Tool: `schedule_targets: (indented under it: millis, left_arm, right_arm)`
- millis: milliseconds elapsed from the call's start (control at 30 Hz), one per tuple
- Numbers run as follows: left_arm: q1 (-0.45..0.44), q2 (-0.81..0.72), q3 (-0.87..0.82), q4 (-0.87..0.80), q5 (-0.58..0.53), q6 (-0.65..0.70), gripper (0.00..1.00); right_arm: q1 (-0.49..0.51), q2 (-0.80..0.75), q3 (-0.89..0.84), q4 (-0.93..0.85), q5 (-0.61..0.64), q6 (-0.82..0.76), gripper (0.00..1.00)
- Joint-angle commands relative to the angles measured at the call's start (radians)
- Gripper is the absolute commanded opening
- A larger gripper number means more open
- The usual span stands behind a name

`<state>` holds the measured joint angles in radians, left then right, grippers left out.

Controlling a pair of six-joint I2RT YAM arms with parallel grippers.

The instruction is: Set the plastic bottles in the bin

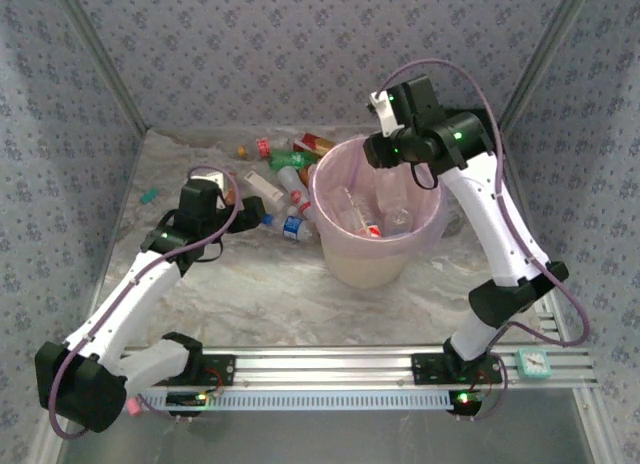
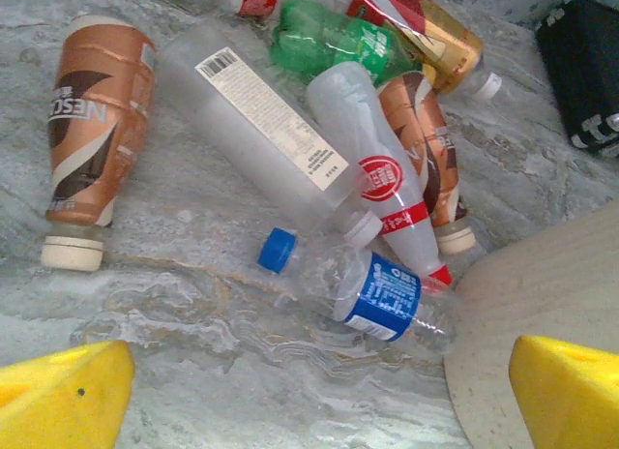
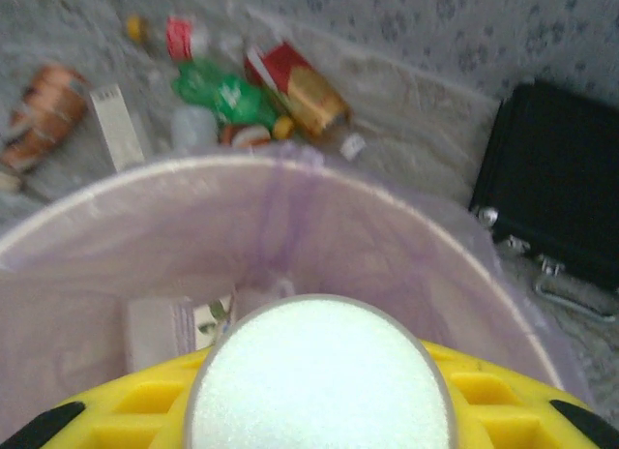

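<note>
Bottle held over bin

The right tool (image 3: pixel 319 420) is clamped on one frosted bottle (image 3: pixel 319 372), held above the bin (image 1: pixel 370 264) inside its pink-lined rim. The left tool (image 2: pixel 314 401) is spread wide over at least eight loose bottles (image 2: pixel 261 130) heaped against the bin's left wall. Open surface (image 1: pixel 270 294) is seen nearer the arms. One black case (image 3: pixel 551 197) is shown by the wrist views beyond the bin.

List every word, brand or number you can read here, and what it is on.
"NESC", the rest wrapped out of sight: brown bottle.
Barcode label on the frosted bottle: print too small.
Red round logo on the white bottle: blurred.
Blue label on the clear bottle: too small.
</note>
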<state>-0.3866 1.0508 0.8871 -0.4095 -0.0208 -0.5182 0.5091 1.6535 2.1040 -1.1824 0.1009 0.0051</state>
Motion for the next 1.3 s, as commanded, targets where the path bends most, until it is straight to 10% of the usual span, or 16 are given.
schedule_targets:
  millis: [0, 600, 1267]
  left_arm:
    - [0.015, -0.026, -0.004, -0.021, -0.021, -0.004, 0.99]
    - [0.037, -0.022, -0.002, -0.022, -0.018, 0.003, 0.99]
    - [0.109, 0.046, -0.012, -0.012, -0.047, 0.035, 1.0]
  right_arm:
    - [-0.01, 0.025, -0.043, -0.044, 0.024, -0.044, 0.05]
    - [0.009, 0.111, -0.333, 0.08, -0.117, -0.021, 0.15]
    - [0.017, -0.027, -0.26, 0.064, -0.109, -0.006, 0.81]
